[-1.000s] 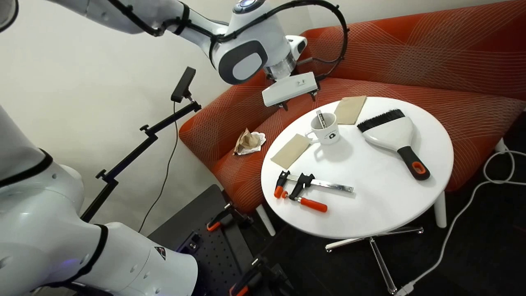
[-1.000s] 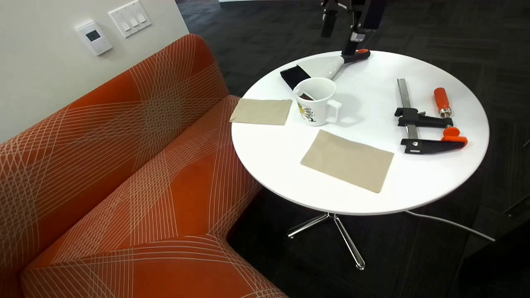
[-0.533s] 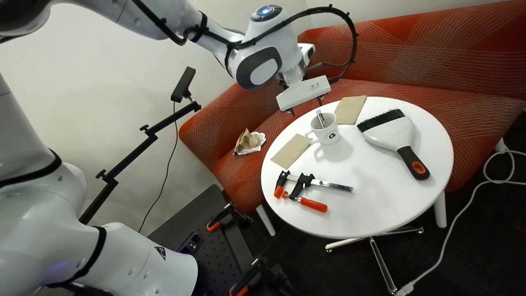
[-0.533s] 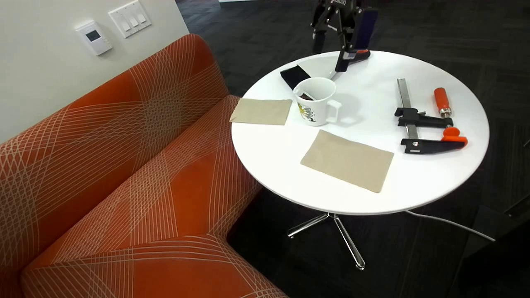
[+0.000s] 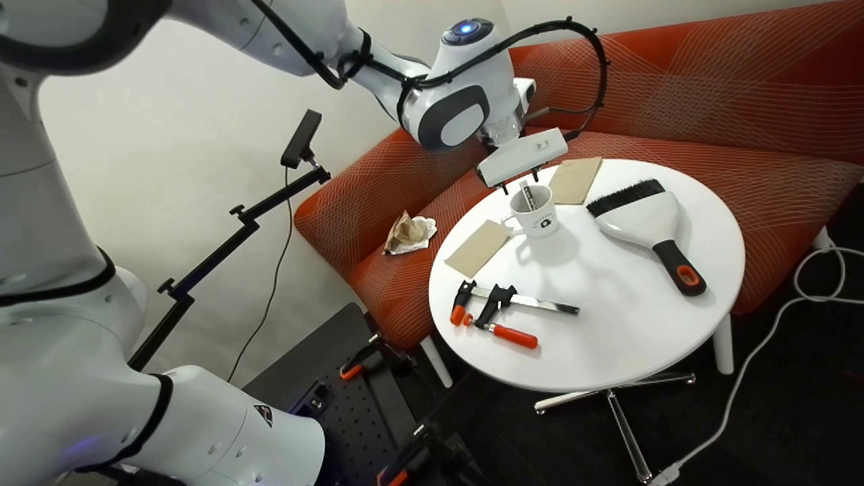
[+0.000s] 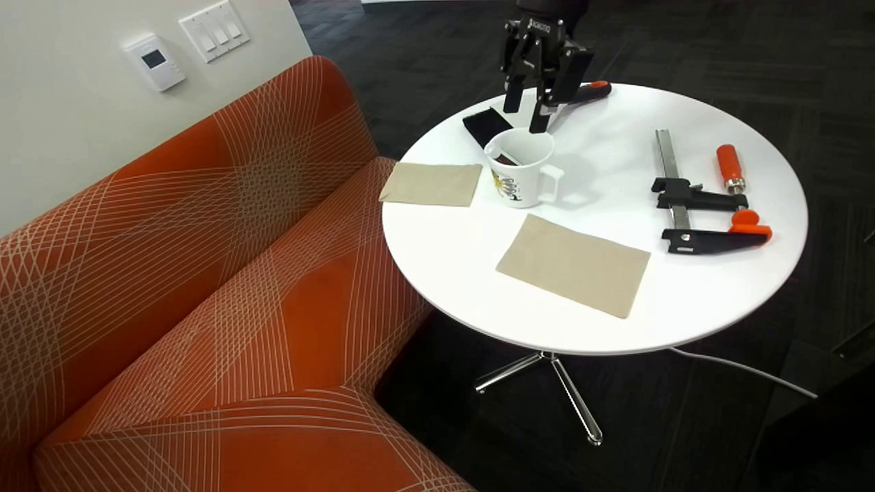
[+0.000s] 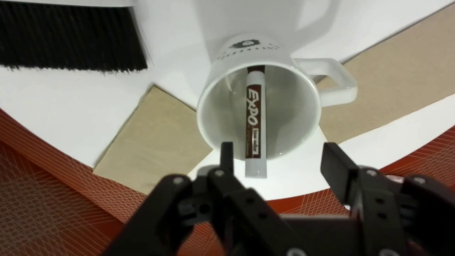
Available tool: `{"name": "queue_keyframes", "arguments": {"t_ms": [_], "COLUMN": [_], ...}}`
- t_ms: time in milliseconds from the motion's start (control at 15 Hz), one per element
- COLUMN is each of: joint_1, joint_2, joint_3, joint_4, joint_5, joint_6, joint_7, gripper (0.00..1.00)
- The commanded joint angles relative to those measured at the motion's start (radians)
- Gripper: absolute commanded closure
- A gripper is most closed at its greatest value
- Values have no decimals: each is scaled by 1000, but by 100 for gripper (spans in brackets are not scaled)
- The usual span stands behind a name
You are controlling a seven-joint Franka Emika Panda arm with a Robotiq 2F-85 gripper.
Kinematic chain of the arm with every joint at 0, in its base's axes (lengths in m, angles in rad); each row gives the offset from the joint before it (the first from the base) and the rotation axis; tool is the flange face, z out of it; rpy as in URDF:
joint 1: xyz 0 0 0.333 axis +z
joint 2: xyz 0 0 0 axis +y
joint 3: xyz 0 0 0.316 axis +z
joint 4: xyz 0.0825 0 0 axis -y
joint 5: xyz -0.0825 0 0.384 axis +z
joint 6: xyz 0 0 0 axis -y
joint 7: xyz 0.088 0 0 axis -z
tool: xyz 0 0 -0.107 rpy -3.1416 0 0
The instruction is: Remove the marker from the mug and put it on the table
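Note:
The white mug [image 5: 542,223] stands upright on the round white table [image 5: 607,344]; it also shows in an exterior view [image 6: 523,188] and in the wrist view [image 7: 256,53]. The marker [image 7: 253,121], with a brown EXPO label and grey end, leans inside the mug. Its grey end rises past the rim; it also shows in both exterior views [image 5: 528,196] [image 6: 506,160]. My gripper [image 7: 279,153] is open and empty, above the mug's rim in both exterior views [image 5: 520,183] [image 6: 525,117]. In the wrist view the marker's grey end lies between the fingers, nearer the left one, apparently untouched.
Two tan cardboard pieces [image 5: 478,248] [image 5: 576,181] lie beside the mug. A white brush [image 5: 641,219] with black bristles and a bar clamp [image 5: 503,300] with orange handle lie on the table. A red-orange sofa [image 5: 675,101] stands behind, with crumpled paper [image 5: 409,233] on its seat.
My open gripper has moved down and closer to the mug, going right in an exterior view, and now hangs just above the rim. The mug and marker have not moved.

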Motion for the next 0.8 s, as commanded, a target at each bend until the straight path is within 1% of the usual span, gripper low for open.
{"name": "queue_keyframes", "arguments": {"t_ms": [0, 67, 200, 267, 400, 733], "joint_1": [-22, -21, -19, -20, -15, -6], "joint_2": [46, 54, 73, 83, 103, 148], "joint_3": [17, 15, 13, 15, 11, 4], "joint_4": [45, 51, 64, 71, 84, 117], "joint_5": [-40, -50, -67, -73, -88, -126], "joint_6": [11, 10, 5, 5, 7, 11], "joint_7": [-1, 2, 9, 9, 14, 27], "gripper": [44, 46, 58, 56, 59, 56]}}
